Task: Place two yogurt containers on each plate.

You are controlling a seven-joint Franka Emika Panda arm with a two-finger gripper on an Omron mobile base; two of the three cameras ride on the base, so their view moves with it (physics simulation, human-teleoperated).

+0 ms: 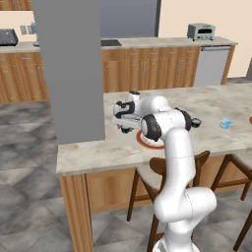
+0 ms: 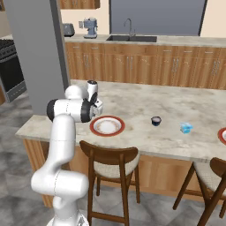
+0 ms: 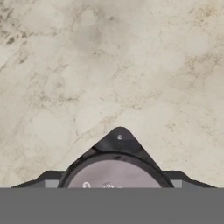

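A simulated kitchen with wooden cabinets behind a long marble bench [image 2: 145,106]. A red-rimmed white plate [image 2: 107,126] lies near the bench's front edge, with nothing on it. Further along the bench from that plate sits a dark round yogurt cup [image 2: 156,120], and beyond it a light blue boxy yogurt container [image 2: 186,128]. A second red-rimmed plate [image 2: 222,135] shows at the far edge. The tool [image 1: 124,129] hangs low just beside the first plate. In the hand view a dark cup with a pale top [image 3: 114,173] sits between its fingertips; whether they clamp it cannot be told.
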